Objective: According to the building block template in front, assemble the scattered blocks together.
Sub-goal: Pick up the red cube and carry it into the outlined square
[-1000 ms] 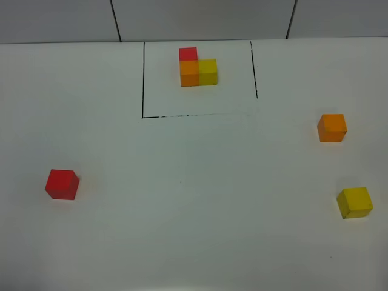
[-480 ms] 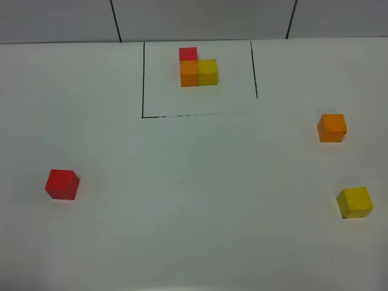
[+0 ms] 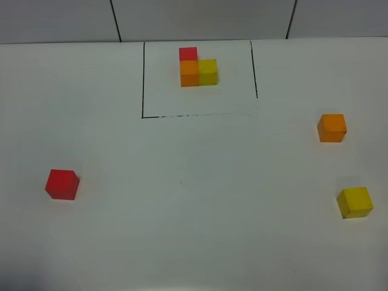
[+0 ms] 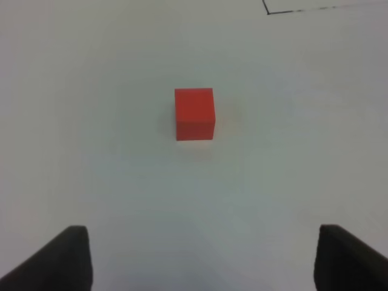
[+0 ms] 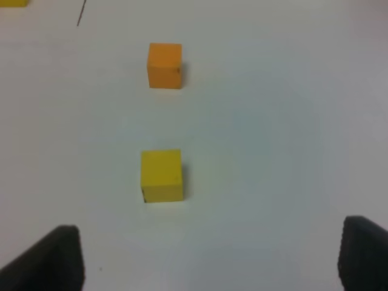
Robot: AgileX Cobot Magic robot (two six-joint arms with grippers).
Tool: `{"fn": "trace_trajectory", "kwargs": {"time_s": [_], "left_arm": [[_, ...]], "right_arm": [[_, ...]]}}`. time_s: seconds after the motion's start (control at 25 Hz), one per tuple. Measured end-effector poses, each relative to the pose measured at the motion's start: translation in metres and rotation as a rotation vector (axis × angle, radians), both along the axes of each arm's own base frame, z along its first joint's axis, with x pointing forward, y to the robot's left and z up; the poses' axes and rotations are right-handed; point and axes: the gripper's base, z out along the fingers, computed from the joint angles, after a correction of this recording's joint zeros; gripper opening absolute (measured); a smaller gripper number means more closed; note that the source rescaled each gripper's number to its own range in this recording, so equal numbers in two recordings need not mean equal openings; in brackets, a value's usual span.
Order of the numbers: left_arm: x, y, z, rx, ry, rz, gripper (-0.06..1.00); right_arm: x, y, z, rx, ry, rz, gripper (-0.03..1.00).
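Note:
The building block template [image 3: 197, 68], an L of red, orange and yellow cubes, sits inside the black outlined box at the table's back. The scattered red block [image 3: 62, 184] lies at the left, the orange block [image 3: 332, 128] at the right, the yellow block [image 3: 354, 202] nearer the front right. My left gripper [image 4: 203, 257] is open and empty, fingertips wide apart, with the red block [image 4: 194, 114] on the table ahead of it. My right gripper [image 5: 212, 257] is open and empty, with the yellow block [image 5: 161, 175] and orange block [image 5: 164, 65] ahead. Neither gripper shows in the exterior view.
A black outline [image 3: 143, 91] marks a rectangle around the template on the white table [image 3: 200, 200]. A corner of that line [image 4: 270, 10] shows in the left wrist view. A grey wall runs along the back.

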Motion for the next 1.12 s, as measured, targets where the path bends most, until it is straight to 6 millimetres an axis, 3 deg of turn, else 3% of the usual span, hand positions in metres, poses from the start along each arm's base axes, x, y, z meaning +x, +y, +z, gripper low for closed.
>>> {"fn": "trace_trajectory", "kwargs": {"time_s": [0.32,0.64,0.84,1.12], "left_arm": [[0.050,0.000,0.019,0.018,0.065,0.011,0.78],[0.113,0.001,0.033,0.081,0.173,0.011,0.78],[0.153,-0.001,0.025,0.079,0.257,0.015,0.78],[0.208,-0.003,-0.015,0.070,0.479,0.034,0.78]], "right_arm": [[0.000,0.000,0.000,0.005,0.000,0.003,0.72],[0.000,0.001,0.000,0.011,0.000,0.007,0.72],[0.000,0.001,0.000,0.012,0.000,0.007,0.72],[0.000,0.001,0.000,0.012,0.000,0.007,0.72]]}}
